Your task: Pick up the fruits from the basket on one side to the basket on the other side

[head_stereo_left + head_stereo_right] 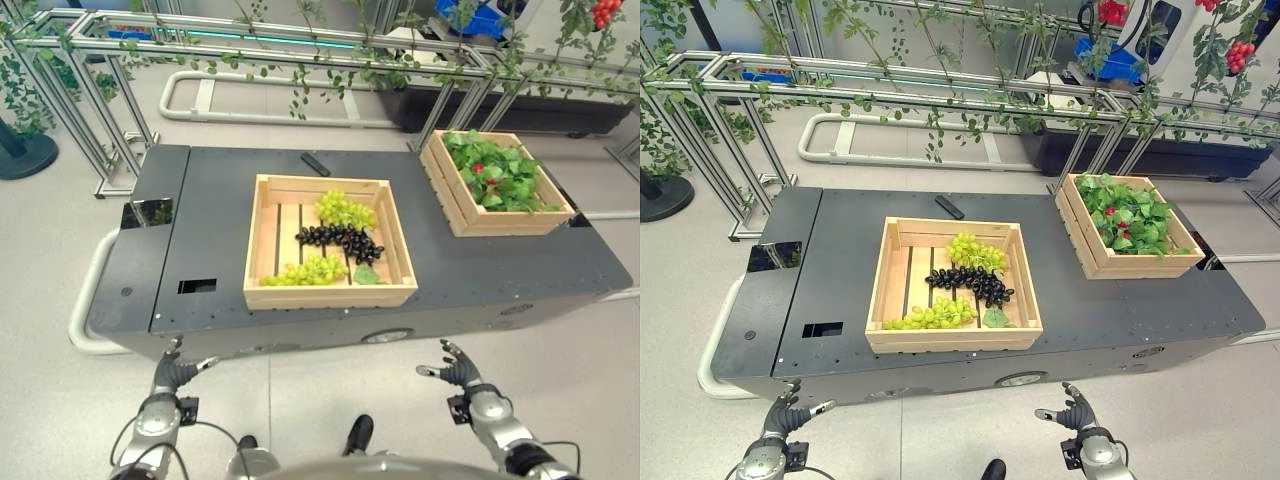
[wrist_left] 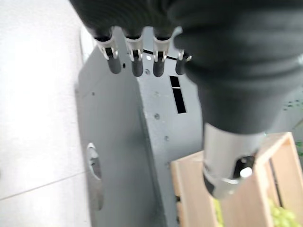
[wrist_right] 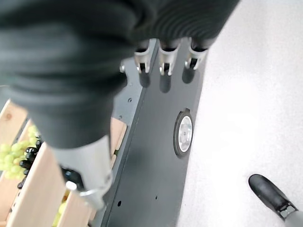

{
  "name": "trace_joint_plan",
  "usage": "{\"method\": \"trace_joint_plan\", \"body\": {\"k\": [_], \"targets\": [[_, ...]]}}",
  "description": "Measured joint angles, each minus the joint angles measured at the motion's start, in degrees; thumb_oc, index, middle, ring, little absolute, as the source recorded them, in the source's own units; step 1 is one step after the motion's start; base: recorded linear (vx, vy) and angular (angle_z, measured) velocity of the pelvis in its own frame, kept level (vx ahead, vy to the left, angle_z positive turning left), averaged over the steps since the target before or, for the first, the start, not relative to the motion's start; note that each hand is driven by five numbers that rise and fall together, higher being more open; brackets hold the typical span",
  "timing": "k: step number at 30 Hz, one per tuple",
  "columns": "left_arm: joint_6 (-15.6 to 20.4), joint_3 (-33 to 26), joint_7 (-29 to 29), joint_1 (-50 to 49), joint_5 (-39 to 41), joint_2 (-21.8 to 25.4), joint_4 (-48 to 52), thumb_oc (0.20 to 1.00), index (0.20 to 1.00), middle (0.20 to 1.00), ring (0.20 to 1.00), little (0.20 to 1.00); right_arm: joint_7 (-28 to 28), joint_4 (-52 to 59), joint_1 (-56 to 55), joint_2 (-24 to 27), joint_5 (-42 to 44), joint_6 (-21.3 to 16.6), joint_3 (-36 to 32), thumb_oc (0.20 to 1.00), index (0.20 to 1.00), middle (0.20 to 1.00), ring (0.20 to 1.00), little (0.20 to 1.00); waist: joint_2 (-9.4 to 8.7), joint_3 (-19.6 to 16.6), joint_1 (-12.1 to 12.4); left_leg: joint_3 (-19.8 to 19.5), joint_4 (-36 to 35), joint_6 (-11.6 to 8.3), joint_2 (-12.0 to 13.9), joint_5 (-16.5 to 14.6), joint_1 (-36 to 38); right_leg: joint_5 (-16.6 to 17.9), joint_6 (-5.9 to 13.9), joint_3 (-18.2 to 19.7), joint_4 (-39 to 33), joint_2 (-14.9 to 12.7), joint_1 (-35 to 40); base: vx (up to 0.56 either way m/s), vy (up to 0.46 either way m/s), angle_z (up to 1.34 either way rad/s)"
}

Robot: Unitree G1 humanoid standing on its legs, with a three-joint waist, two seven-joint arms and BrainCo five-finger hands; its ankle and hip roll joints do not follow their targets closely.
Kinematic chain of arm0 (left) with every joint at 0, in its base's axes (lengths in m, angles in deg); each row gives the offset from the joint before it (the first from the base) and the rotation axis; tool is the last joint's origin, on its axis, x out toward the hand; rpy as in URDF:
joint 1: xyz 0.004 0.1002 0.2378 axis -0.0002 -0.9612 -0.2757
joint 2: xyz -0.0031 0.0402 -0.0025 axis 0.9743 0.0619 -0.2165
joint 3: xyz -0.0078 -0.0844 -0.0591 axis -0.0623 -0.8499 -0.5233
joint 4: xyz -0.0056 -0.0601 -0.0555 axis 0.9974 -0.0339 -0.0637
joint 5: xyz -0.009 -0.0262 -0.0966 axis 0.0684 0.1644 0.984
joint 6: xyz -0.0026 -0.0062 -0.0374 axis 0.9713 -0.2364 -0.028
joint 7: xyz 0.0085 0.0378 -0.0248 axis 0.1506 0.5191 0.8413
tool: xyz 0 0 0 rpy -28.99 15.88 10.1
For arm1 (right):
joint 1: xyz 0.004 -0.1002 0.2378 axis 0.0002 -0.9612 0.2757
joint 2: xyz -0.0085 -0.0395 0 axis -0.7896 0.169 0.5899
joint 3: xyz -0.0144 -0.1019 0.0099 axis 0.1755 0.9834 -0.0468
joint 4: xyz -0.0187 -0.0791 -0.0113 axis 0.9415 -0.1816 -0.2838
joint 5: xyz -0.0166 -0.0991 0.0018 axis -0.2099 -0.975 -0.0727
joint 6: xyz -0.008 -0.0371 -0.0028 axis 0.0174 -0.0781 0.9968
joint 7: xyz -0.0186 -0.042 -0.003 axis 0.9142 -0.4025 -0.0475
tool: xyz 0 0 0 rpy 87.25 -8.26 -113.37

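Both hands, left hand (image 1: 176, 372) and right hand (image 1: 455, 370), relaxed open, empty, short of tabletop (image 1: 210, 195). Grapes (image 1: 338, 240) in crate (image 1: 265, 235): soft, fragile; probably best lifted by stem.

Dark grey bench (image 1: 840, 290) carries two wooden crates. Larger crate (image 1: 953, 287) sits mid-bench near the front edge; contents: green grapes (image 1: 975, 250) toward its back, black grapes (image 1: 970, 282) across the middle, more green grapes (image 1: 930, 316) at the front. Smaller crate (image 1: 1124, 238) at the back right corner holds leafy greens (some red pieces among them). Small black object (image 1: 949, 207) lies near the back edge. Left hand (image 1: 785, 415) and right hand (image 1: 1070, 412) hang below the front edge, fingers relaxed, holding nothing.
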Motion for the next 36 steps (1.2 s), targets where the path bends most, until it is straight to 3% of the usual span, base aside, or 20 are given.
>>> {"method": "trace_joint_plan", "body": {"k": [6, 10, 15, 19, 23, 25, 30, 33, 34, 36], "targets": [[0.1, 0.0, 0.1, -0.5, 0.0, 0.0, -0.2, 1.000, 1.000, 1.000, 1.000, 1.000, 0.0, 2.2, -0.5, 0.1, 0.0, -0.3, -0.1, 1.000, 1.000, 1.000, 1.000, 1.000, 0.37, -0.2, -0.2, 0.2, -0.1, 0.00, -0.1, 0.0, 0.9, 0.0, 0.00, 0.0, 0.0, 0.0, 0.7, 0.00, 0.002, -0.01], [0.2, -0.1, 0.0, -1.4, 0.0, 0.6, 2.4, 1.000, 1.000, 1.000, 1.000, 1.000, -0.8, 10.5, -2.1, 3.0, 0.0, -0.5, -0.4, 1.000, 1.000, 1.000, 1.000, 1.000, 0.46, -0.3, -0.2, 0.2, -0.1, 0.00, -0.1, 0.0, 0.8, 0.0, 0.00, 0.0, 0.0, 0.1, 0.6, 0.00, 0.000, 0.00], [1.9, -2.6, -0.5, -4.6, 0.1, 2.0, 13.1, 1.000, 1.000, 1.000, 1.000, 1.000, -2.3, 21.9, -4.6, 9.1, 0.5, -1.9, -4.9, 1.000, 1.000, 1.000, 1.000, 1.000, 0.26, -0.8, -0.1, 0.2, -0.2, -0.10, 0.0, 0.0, -0.5, 0.0, 0.05, 0.0, 0.0, 0.3, -0.2, 0.00, -0.006, 0.00], [2.3, -5.2, -0.5, -4.9, 0.3, 4.6, 15.3, 1.000, 1.000, 1.000, 1.000, 1.000, -3.7, 26.3, -4.1, 15.1, 2.8, -2.1, -7.0, 1.000, 1.000, 1.000, 1.000, 1.000, -0.23, -0.8, -0.1, 0.2, -0.3, -0.26, 0.2, 0.2, -0.4, 0.1, -0.10, 0.0, 0.0, 0.5, -0.6, 0.00, -0.008, 0.00], [2.3, -7.2, -1.1, -5.7, 0.3, 7.7, 16.7, 1.000, 1.000, 1.000, 1.000, 1.000, -6.3, 32.4, -2.7, 24.4, 3.0, -2.1, -7.6, 1.000, 1.000, 1.000, 1.000, 1.000, -2.99, 0.3, -0.2, 0.3, -0.2, -0.59, 0.5, 0.4, -1.4, 0.1, -0.12, 0.1, 0.0, 0.9, -1.7, -0.02, -0.019, -0.04], [2.2, -7.2, -1.5, -6.1, 0.3, 8.7, 16.6, 1.000, 1.000, 1.000, 1.000, 1.000, -7.0, 32.6, -0.6, 25.9, 3.1, -2.1, -7.6, 1.000, 1.000, 1.000, 1.000, 1.000, -4.66, 0.3, 0.0, 0.4, -0.2, -0.83, 0.7, 0.5, -1.4, 0.1, -0.12, 0.2, 0.0, 1.3, -2.0, -0.03, -0.018, -0.11], [2.2, -6.7, -2.6, -5.8, 0.3, 9.3, 16.7, 1.000, 1.000, 1.000, 1.000, 1.000, -9.5, 33.7, 5.5, 29.4, 5.1, -2.2, -4.4, 1.000, 1.000, 1.000, 1.000, 1.000, -5.81, 1.2, 0.0, 0.4, 0.0, -0.94, 0.9, 0.5, -2.6, 0.1, -0.11, 0.1, 0.0, 1.4, -3.1, -0.03, -0.025, -0.02], [2.3, -6.7, -2.8, -5.5, 0.4, 9.4, 16.8, 1.000, 1.000, 1.000, 1.000, 1.000, -11.2, 33.5, 10.4, 30.9, 6.2, -2.2, 1.0, 1.000, 1.000, 1.000, 1.000, 1.000, -6.13, 3.2, 0.2, 0.2, 0.5, -1.14, 1.1, 0.5, -3.3, 0.2, -0.16, -0.2, 0.0, 1.6, -3.5, -0.06, -0.038, 0.04], [2.3, -6.7, -2.8, -4.7, 0.4, 9.4, 16.9, 1.000, 1.000, 1.000, 1.000, 1.000, -11.7, 33.4, 11.4, 30.8, 6.2, -2.2, 1.7, 1.000, 1.000, 1.000, 1.000, 1.000, -6.23, 4.3, 1.4, 0.1, 0.6, -1.25, 1.2, 0.6, -3.7, 0.2, -0.20, -0.2, 0.0, 1.8, -3.8, -0.12, -0.028, 0.02], [2.3, -6.5, -2.8, -4.5, 0.5, 10.2, 17.9, 1.000, 1.000, 1.000, 1.000, 1.000, -12.2, 32.3, 16.5, 32.7, 6.1, -2.1, 8.0, 1.000, 1.000, 1.000, 1.000, 1.000, -6.40, 5.7, 1.8, -0.2, 1.7, -1.36, 1.4, 0.5, -5.8, 0.5, -0.57, -0.3, 0.0, 1.8, -5.3, -0.10, -0.012, 0.01]]}}
